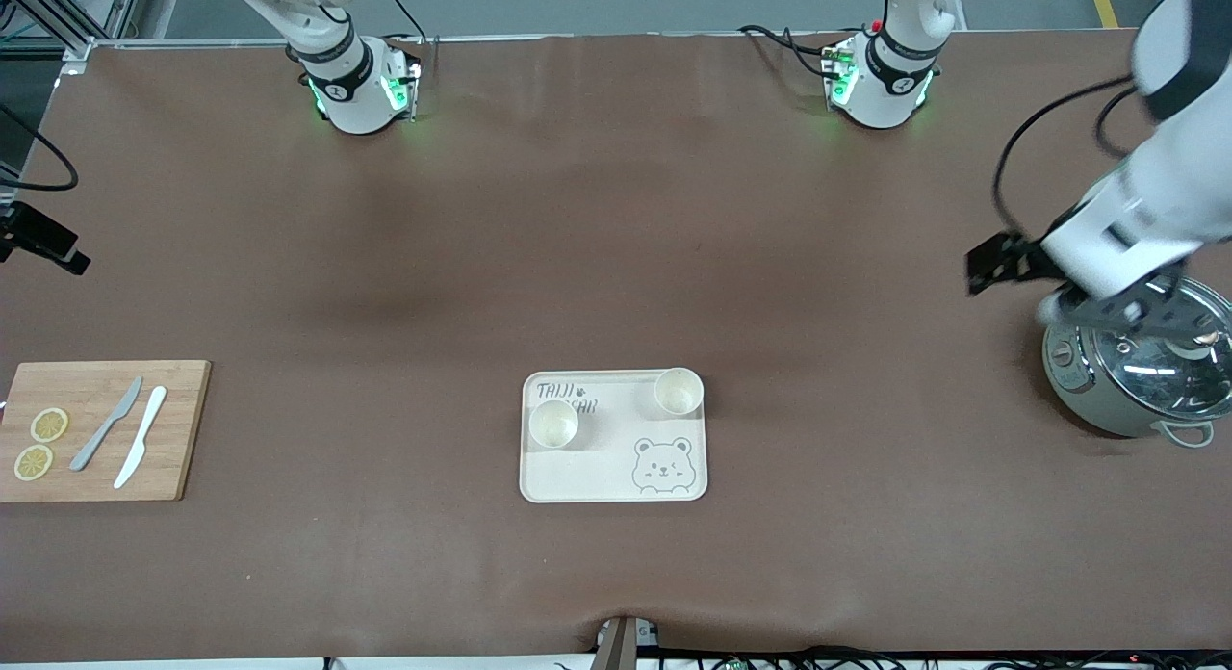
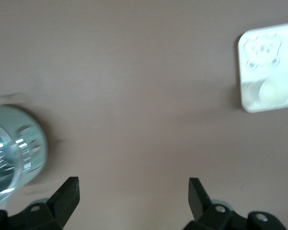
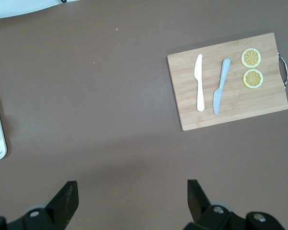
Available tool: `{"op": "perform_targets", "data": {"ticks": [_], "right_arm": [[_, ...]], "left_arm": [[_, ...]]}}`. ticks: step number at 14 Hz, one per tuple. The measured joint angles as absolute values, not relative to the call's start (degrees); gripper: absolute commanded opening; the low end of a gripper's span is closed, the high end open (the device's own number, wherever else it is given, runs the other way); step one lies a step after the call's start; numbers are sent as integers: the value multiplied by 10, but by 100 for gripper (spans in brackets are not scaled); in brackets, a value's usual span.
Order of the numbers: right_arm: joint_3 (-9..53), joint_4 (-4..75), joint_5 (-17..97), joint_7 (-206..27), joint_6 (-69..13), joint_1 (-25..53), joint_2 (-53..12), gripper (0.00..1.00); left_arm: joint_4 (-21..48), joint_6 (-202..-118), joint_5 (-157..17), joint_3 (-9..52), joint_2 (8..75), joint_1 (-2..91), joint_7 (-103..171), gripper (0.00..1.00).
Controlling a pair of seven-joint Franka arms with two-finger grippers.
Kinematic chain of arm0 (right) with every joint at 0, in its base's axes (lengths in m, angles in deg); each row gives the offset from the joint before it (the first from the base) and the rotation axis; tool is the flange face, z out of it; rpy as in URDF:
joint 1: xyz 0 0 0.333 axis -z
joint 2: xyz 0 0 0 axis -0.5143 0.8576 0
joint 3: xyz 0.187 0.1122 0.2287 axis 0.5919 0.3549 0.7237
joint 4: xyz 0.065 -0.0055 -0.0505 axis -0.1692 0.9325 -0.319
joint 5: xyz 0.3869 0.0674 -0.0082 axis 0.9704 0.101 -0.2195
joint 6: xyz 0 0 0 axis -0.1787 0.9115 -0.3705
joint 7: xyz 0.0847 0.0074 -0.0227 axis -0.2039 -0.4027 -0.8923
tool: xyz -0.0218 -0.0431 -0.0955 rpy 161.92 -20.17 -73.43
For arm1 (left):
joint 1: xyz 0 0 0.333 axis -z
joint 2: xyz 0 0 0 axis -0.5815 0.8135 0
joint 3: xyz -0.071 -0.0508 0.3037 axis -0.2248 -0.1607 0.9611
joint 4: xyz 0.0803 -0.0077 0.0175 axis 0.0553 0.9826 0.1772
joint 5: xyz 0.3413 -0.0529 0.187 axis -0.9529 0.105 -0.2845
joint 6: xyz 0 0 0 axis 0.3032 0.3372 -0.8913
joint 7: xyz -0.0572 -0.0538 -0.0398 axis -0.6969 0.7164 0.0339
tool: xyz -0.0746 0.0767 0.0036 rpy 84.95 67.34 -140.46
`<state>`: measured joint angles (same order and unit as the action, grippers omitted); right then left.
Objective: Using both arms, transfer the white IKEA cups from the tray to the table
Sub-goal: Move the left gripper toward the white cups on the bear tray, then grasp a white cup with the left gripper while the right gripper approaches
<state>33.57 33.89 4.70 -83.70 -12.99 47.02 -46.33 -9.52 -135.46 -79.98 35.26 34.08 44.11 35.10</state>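
Near the worktop's [image 1: 616, 218] front edge, in the middle of its length, lay a cream tray [image 1: 597, 477] with a bear drawn on it. Two white cups stood on the tray. One cup [image 1: 553, 424] was toward the right arm's end, and the other cup [image 1: 679, 391] sat at the tray's corner a bit farther from the front camera.

At the right arm's end lay a wooden board [image 1: 178, 429] with a grey knife [image 1: 106, 424], a white knife [image 1: 141, 436] and two lemon slices [image 1: 40, 443].

At the left arm's end stood a grey-green pot [image 1: 1107, 400] with a glass lid. The left pincer [image 2: 133, 191] hung over the worktop just beside the pot, wide open and empty.

The right pincer [image 3: 132, 194] was up over bare worktop between tray and board, wide open and empty too.
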Motion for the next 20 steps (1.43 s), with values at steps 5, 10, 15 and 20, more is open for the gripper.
{"op": "perform_targets", "data": {"ticks": [5,10,15,20], "right_arm": [[338,339,47,-837,-145,470,-445,100],[342,339,47,-837,-184,470,-429,100],[340,338,77,-837,-185,470,-428,100],[349,328,90,-825,-176,444,-427,100]], "left_arm": [[-226,-1436,-800,356,557,536,245,100],[-237,-1516,-800,359,613,595,148,100],[-219,-1596,-800,359,652,605,132,100],[-161,-1653,-800,356,654,615,110,100]]}}
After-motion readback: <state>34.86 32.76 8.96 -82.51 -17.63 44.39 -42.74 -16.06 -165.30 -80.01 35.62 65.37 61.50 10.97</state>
